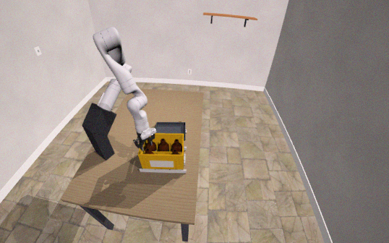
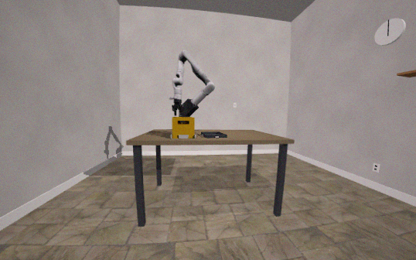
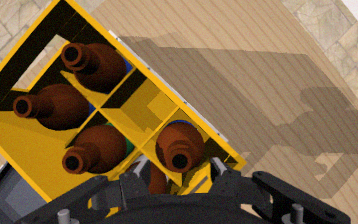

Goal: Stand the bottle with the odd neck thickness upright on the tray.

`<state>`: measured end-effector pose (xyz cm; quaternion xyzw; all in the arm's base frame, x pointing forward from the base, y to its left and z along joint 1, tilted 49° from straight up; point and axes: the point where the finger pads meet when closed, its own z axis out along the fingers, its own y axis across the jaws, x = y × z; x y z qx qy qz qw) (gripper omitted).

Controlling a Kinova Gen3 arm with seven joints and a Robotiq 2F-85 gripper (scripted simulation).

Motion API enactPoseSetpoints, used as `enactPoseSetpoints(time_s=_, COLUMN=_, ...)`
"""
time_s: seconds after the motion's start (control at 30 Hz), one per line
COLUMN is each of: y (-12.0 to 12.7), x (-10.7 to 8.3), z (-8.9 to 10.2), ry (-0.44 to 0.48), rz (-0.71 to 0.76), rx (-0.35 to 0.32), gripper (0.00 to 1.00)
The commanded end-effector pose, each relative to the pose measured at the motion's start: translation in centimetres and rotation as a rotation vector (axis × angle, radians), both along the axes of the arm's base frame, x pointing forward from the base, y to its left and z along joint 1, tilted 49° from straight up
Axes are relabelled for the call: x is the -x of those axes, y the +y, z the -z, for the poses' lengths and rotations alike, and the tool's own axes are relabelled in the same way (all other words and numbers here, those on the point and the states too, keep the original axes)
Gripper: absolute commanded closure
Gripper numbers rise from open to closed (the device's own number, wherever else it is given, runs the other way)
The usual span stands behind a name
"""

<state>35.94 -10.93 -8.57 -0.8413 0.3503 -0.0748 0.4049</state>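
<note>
The yellow crate (image 1: 163,153) stands on the table, with the dark grey tray (image 1: 170,128) right behind it. In the wrist view the crate (image 3: 95,115) holds brown bottles in its cells: three on the left (image 3: 92,60) (image 3: 50,106) (image 3: 95,150) and one (image 3: 180,149) close to the fingers. A fifth brown bottle (image 3: 155,181) shows only in part, under the gripper body. One cell (image 3: 140,102) is empty. My gripper (image 3: 180,168) is open, just above the crate's near corner, its fingers on either side of the bottle close to them. I cannot tell which neck differs.
A corner of the tray (image 3: 2,197) shows in the wrist view beside the crate. In the exterior view the tray (image 2: 213,135) lies to the right of the crate (image 2: 182,128). The arm's dark base (image 1: 99,130) stands at the table's left side.
</note>
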Motion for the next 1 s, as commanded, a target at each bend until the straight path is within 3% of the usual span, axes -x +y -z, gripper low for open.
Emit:
enactPoseSetpoints(time_s=0.0, y=0.03, x=-0.14, z=-0.04, ry=-0.001, rz=0.004, rx=0.0, gripper=0.36)
enactPoseSetpoints(time_s=0.97, y=0.49, x=-0.51, z=0.53, ry=-0.001, rz=0.005, rx=0.0, gripper=0.36)
